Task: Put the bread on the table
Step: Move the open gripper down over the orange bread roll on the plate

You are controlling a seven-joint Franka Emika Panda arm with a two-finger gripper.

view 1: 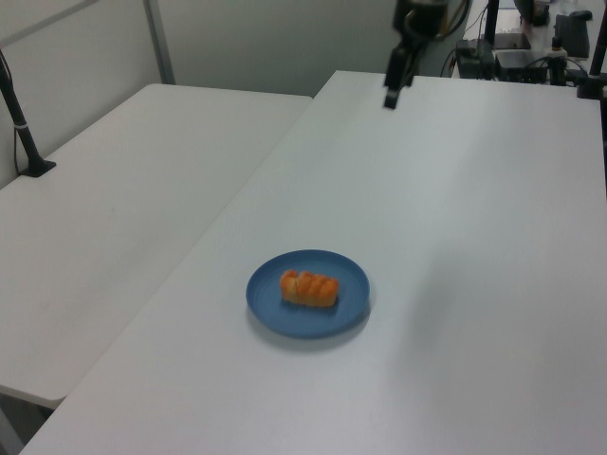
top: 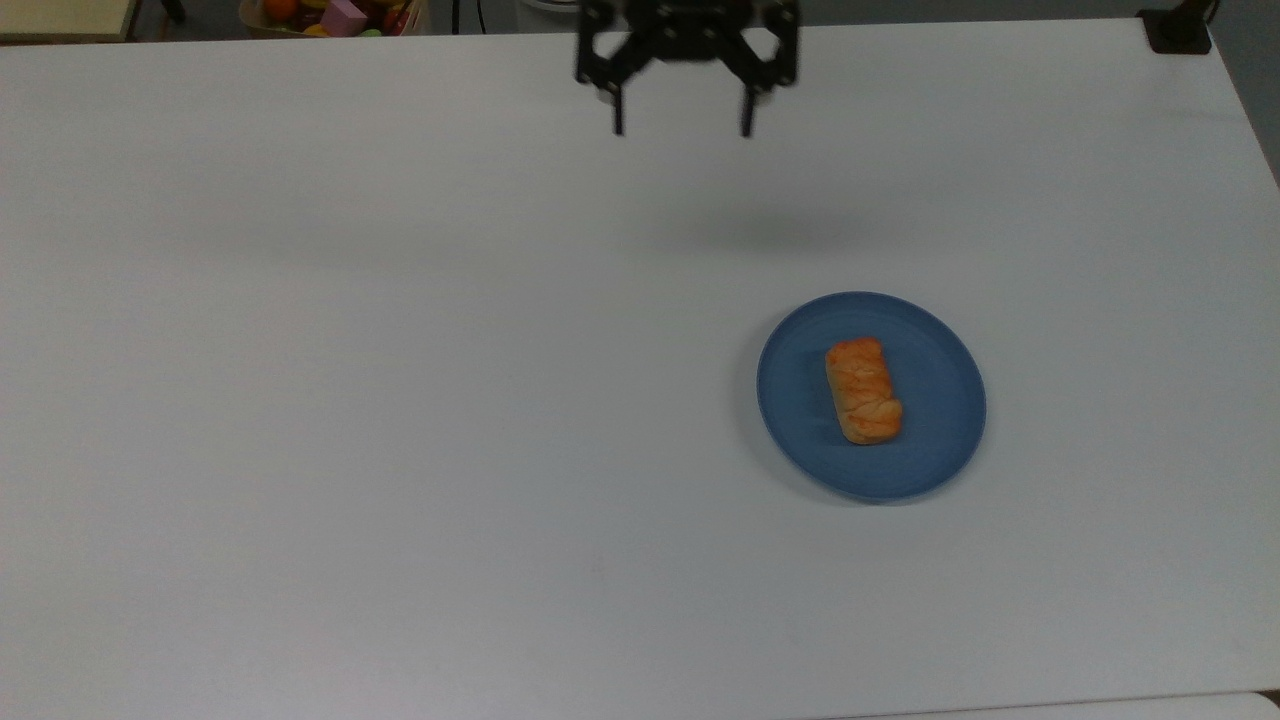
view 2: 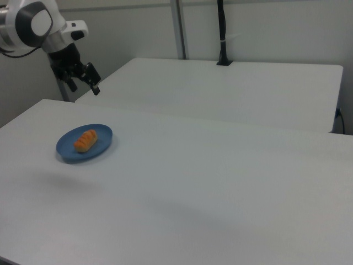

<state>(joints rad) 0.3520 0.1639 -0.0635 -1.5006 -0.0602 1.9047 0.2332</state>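
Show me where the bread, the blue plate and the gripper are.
bread (top: 863,391), top view, middle of its crust
blue plate (top: 945,385), top view, bare part beside the bread
gripper (top: 681,128), top view, midway between its spread fingertips
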